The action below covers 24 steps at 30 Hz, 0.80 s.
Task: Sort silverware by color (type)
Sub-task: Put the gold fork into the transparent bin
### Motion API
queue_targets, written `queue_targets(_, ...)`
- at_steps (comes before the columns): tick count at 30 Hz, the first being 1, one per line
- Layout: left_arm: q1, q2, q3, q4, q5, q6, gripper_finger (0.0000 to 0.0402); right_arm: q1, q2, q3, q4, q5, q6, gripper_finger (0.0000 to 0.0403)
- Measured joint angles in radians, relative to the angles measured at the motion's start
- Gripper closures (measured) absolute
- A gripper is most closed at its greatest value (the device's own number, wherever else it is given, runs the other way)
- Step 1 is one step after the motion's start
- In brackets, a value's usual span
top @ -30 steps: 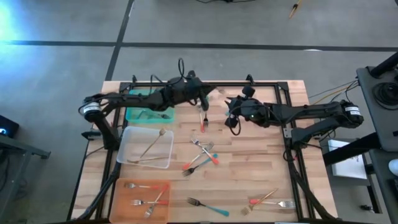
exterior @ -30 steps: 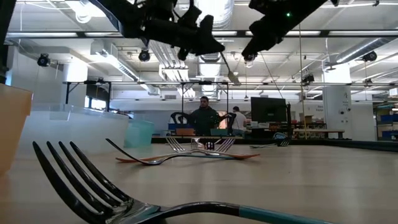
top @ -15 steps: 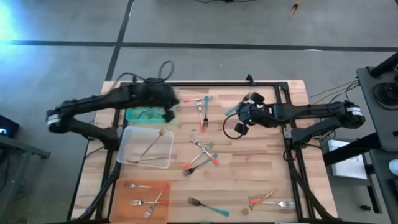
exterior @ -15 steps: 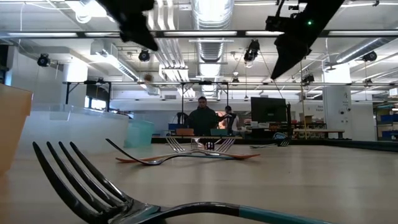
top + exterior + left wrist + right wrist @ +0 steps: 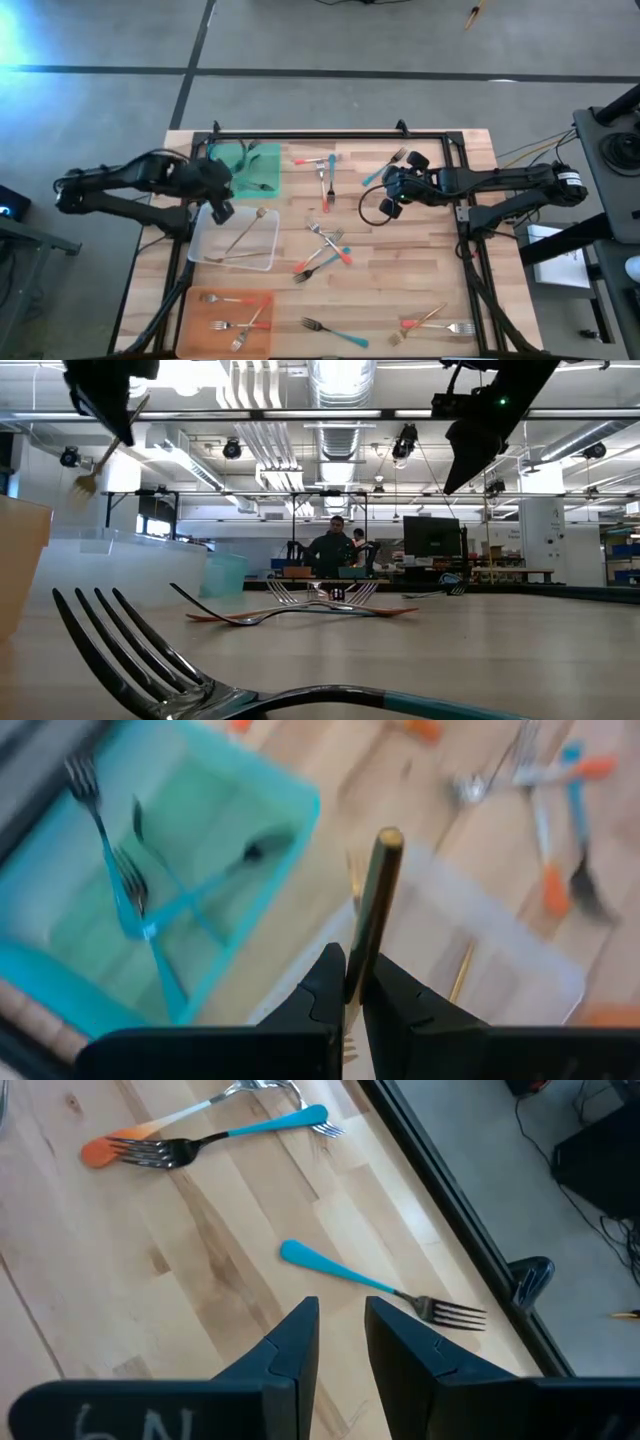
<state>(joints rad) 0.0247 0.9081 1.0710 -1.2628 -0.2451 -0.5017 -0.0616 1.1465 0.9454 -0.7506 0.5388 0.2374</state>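
Left claw is clamped tight on a gold fork, handle end sticking out past the fingertips, and it hangs above the worktop right at the seam between the green tray and the clear tray. From table height that gold fork dangles high in the air, tines down and tilted.

Over on the other side, the right claw has its fingers parted a little with nothing between them. It hovers over a teal-handled fork lying flat near the far right edge of the worktop (tines pointing toward the black frame rail).

Down in the green tray, a few teal-handled forks lie crossed. The clear tray carries two gold forks. The orange tray has several coral-handled forks.

Still loose on the worktop: a tangle of teal and coral forks in the middle, another small group at the far edge, and a few more near the front right corner.
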Motion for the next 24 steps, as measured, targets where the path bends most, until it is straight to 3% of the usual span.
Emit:
queue_targets(10,-0.105,0.152,-0.078,-0.043,0.110,-0.067,0.0396,0.000,0.000,-0.001,-0.001,0.000,0.033,0.0326)
queue_targets(16,-0.123,0.256,-0.082,-0.042,0.120,-0.069,0.0376,-0.001,0.000,-0.001,-0.008,-0.003,0.041,0.0330)
queue_targets(24,-0.129,0.333,-0.082,-0.042,0.132,-0.042,0.0383,0.000,0.000,-0.007,-0.060,-0.267,0.127,0.0321)
